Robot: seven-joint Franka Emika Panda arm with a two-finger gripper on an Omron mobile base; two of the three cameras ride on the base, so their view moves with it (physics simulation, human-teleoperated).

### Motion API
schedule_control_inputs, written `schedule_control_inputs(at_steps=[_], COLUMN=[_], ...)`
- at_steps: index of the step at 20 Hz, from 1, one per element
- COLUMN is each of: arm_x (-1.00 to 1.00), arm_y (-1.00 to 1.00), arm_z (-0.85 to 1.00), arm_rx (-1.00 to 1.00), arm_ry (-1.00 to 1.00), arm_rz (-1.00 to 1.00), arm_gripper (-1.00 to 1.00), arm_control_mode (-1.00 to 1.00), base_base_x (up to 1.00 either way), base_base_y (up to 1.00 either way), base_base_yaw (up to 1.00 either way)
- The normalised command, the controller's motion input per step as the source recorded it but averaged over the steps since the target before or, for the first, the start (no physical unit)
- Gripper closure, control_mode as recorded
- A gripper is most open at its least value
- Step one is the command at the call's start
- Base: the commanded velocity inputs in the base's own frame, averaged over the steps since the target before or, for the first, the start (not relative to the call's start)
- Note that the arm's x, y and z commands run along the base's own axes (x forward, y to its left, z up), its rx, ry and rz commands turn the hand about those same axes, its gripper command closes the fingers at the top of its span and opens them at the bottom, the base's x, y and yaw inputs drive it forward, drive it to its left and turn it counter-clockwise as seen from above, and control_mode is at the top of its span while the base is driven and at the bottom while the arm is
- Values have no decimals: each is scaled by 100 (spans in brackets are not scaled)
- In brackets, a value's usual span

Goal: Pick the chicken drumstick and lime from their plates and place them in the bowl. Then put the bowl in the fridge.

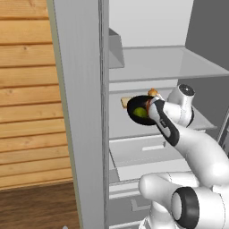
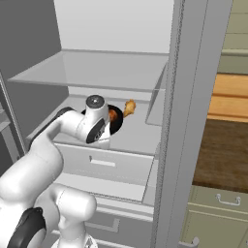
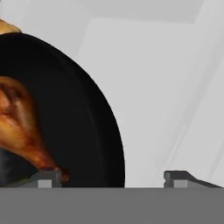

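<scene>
Step in hand: the last one, by the look of it. The bowl is seen on a middle shelf inside the open fridge, and the placement is judged to be at the point of release.

Bowl: glossy black, set on the pale shelf below the glass shelf. Whether it sits flat or is tipped cannot be settled from the base views; in the hand view its rim curves across the left half of the picture.

Chicken drumstick: the chicken drumstick is lying inside the bowl, its thin bone end pointing down towards the left finger tip. From the right base view an orange-brown part of it is seen inside the bowl's rim.

Lime: the lime is seen as a yellow-green patch inside the bowl, beside the arm's wrist.

Gripper: the gripper is shown with its two finger tips spread wide, the bowl's rim lying between them and nothing clamped.

Next move, as a judgement: a straight pull-back out of the fridge is called for, with the fingers kept clear of the rim so the bowl is not dragged along. The shelf above leaves little headroom.

Risk: a snag on the rim could tip the bowl.
</scene>
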Motion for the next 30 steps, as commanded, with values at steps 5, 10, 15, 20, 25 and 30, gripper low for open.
schedule_control_inputs(at_steps=[5, 10, 15, 20, 25, 30], arm_x=[-28, -37, -45, -28, -31, -45], arm_y=[0, 5, 7, 14, 41, 33], arm_z=[13, 58, 17, 45, 42, 44], arm_rx=[-2, -16, -23, -25, -31, -33], arm_ry=[-23, -12, -7, 6, 19, 16], arm_rz=[0, 0, 6, 28, 46, 36], arm_gripper=[-100, -100, -100, -100, -100, -100], arm_control_mode=[-100, -100, -100, -100, -100, -100], base_base_x=[0, 0, 0, 0, 0, 0], base_base_y=[0, 0, 0, 0, 0, 0], base_base_yaw=[0, 0, 0, 0, 0, 0])
